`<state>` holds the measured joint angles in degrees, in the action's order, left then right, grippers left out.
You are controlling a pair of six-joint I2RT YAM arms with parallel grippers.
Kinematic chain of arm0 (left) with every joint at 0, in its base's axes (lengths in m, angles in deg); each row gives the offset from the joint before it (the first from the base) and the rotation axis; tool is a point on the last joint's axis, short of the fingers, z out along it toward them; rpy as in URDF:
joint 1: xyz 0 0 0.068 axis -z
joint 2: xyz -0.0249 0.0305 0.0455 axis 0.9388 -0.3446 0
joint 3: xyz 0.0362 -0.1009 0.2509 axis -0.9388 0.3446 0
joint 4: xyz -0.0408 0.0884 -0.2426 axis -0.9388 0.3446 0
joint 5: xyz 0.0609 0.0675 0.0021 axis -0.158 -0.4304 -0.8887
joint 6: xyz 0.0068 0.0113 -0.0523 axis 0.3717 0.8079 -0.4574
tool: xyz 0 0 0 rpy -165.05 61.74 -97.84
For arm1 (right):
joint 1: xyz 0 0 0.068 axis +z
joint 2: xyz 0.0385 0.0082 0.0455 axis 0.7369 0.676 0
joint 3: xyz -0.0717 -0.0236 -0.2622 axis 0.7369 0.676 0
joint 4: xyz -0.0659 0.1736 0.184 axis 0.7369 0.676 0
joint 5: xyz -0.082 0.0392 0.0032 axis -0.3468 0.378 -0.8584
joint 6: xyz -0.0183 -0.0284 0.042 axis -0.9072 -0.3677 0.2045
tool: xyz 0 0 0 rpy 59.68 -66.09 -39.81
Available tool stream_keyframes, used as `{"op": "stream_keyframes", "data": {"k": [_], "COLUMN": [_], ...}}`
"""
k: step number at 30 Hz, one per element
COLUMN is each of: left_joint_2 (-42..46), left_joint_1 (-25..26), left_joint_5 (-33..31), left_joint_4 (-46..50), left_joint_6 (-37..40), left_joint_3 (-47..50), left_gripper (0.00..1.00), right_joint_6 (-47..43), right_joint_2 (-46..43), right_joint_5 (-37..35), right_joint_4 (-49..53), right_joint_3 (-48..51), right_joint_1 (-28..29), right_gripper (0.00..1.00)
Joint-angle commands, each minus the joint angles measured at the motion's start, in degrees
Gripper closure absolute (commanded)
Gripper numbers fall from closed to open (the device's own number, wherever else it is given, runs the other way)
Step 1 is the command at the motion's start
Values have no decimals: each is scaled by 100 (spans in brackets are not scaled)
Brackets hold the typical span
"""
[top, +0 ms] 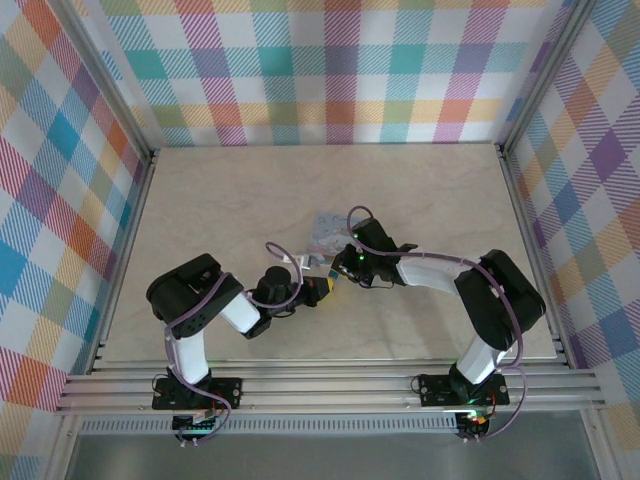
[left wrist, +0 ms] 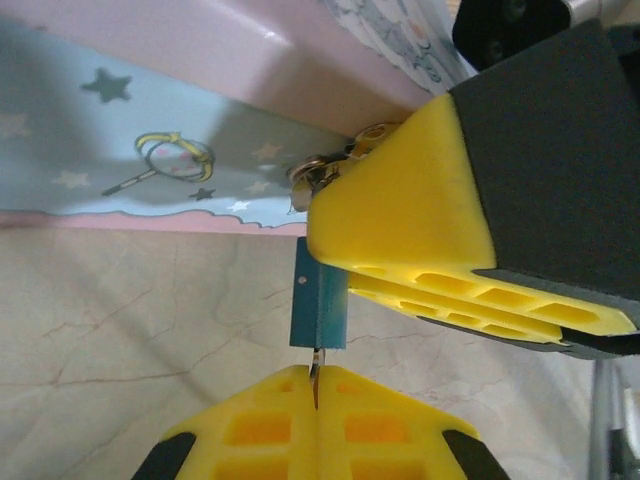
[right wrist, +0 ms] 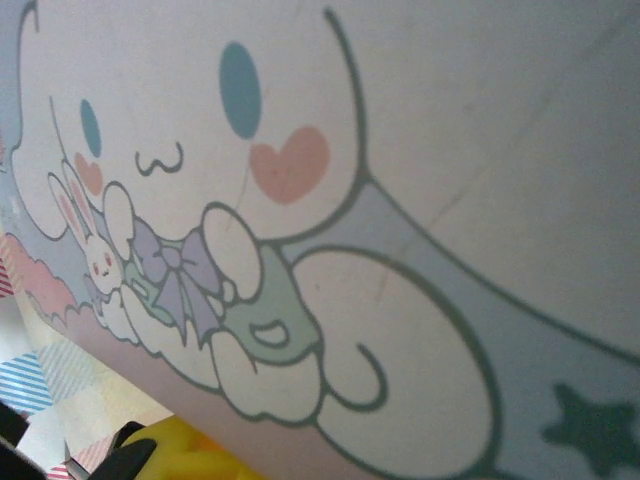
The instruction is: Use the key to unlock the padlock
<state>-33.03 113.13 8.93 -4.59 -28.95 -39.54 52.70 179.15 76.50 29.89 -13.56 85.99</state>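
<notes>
Left jaws clamped on key (left wrist: 315, 371), looks seated in blue padlock (left wrist: 318, 300); right jaws: can't tell; twist along key axis, no side-load.

The top camera looks steeply down from the near side over the whole table (top: 200, 200), while both wrist cameras sit very close against the cartoon-printed case (right wrist: 400, 150) at its middle.

Matt plastic left claw (left wrist: 316, 392) — case (left wrist: 200, 40) (glossy)
</notes>
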Motion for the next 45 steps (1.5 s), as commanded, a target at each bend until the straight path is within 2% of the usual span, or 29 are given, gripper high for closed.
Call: {"op": "stream_keyframes", "data": {"k": [1, 5, 9, 10, 12, 14, 18, 22, 30, 35, 38, 42, 45], "left_joint_2": [592, 960, 1110, 1119, 1128, 1095, 996, 969, 1089, 985, 878, 857, 972], "left_joint_1": [393, 802, 992, 1013, 994, 873, 560, 366, 142, 49, 24, 45, 96], "left_joint_5": [-207, -1268, -1827, -1866, -1781, -1497, -974, -487, 100, 395, 448, 487, 450], "left_joint_4": [912, 2043, 2470, 2536, 2512, 2243, 1410, 934, 773, 526, 373, 581, 990], "left_joint_6": [1375, 2460, 2941, 2997, 2936, 2585, 1711, 1202, 693, 331, 244, 506, 881], "left_joint_3": [-393, -608, -682, -692, -668, -549, -223, -84, -91, -155, -154, -228, -327], "left_gripper": [100, 100, 100, 100, 100, 100, 100, 100, 100, 100, 100, 100, 100], "right_joint_6": [333, 214, 165, 173, 174, 198, 243, 284, 314, 354, 356, 337, 284], "right_joint_2": [362, 200, 99, 77, 33, -18, -107, -12, 128, 188, 193, 196, 199], "right_joint_5": [933, 905, 890, 876, 829, 787, 697, 725, 774, 832, 846, 855, 863], "right_joint_4": [626, 989, 1169, 1192, 1237, 1242, 1140, 972, 791, 654, 658, 748, 840], "right_joint_3": [-4, -173, -219, -214, -201, -184, -103, -48, 23, 67, 91, 85, 49], "right_joint_1": [111, 112, 110, 112, 112, 112, 112, 107, 137, 147, 147, 147, 151], "right_gripper": [96, 96, 93, 89, 70, 45, 39, 39, 39, 44, 53, 77, 89]}}
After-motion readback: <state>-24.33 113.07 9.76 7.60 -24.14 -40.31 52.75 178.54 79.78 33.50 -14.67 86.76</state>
